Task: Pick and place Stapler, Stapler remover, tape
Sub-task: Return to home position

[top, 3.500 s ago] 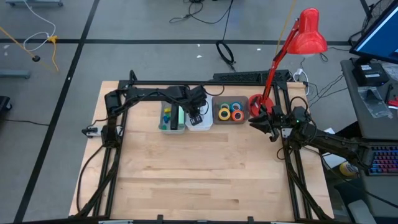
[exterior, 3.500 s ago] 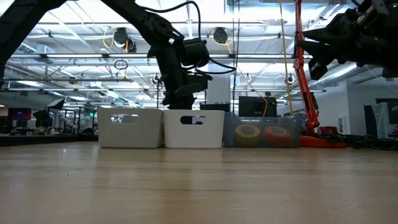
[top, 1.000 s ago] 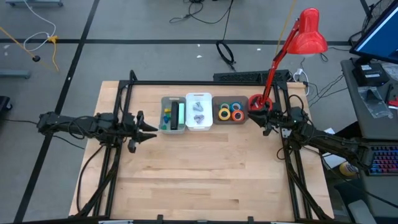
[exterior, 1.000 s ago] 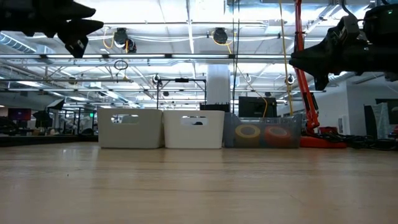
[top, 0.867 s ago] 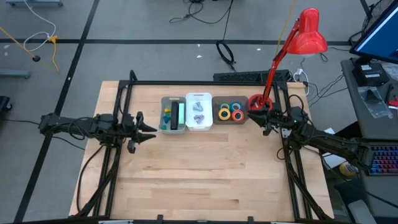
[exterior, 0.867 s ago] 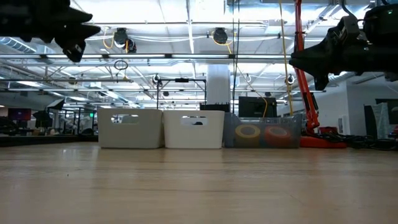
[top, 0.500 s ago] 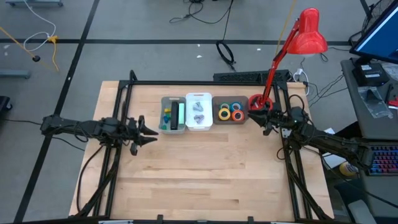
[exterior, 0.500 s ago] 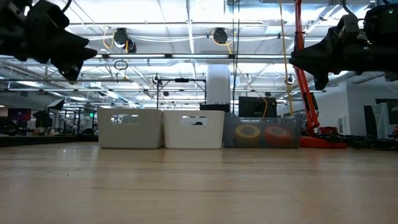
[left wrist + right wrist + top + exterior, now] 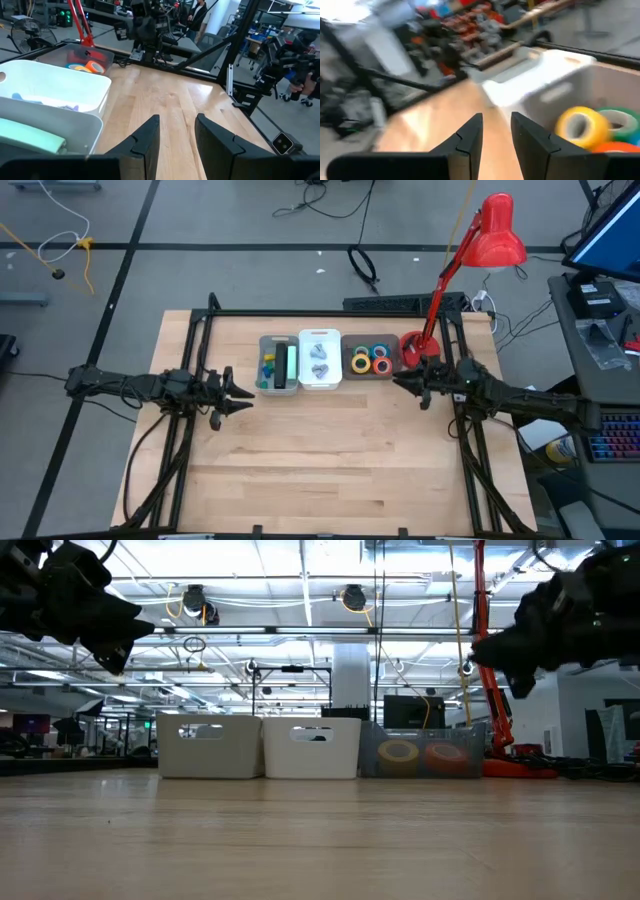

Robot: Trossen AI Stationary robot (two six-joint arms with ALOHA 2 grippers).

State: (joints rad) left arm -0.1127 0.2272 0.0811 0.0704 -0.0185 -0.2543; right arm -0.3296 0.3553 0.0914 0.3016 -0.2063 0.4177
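Observation:
Three bins stand in a row at the table's far side. The left white bin [image 9: 278, 366] holds a green stapler [image 9: 291, 365] and small coloured pieces. The middle white bin [image 9: 319, 362] holds grey staple removers [image 9: 318, 361]. The clear bin [image 9: 372, 356] holds the tape rolls [image 9: 372, 359]; the right wrist view shows the yellow roll [image 9: 580, 127] and green roll [image 9: 616, 120]. My left gripper [image 9: 246, 393] hovers open, left of the bins, above the table. My right gripper [image 9: 397, 383] hovers open, just near and right of the clear bin.
A red desk lamp stands with its base [image 9: 413, 345] at the far right corner, next to the clear bin. A black frame [image 9: 300, 314] runs along the table's edges. Bare wood [image 9: 320, 460] fills the table's near half.
My right gripper sits slightly lower. My left gripper has risen and swung left, away from the bins. The bins and their contents have stayed put.

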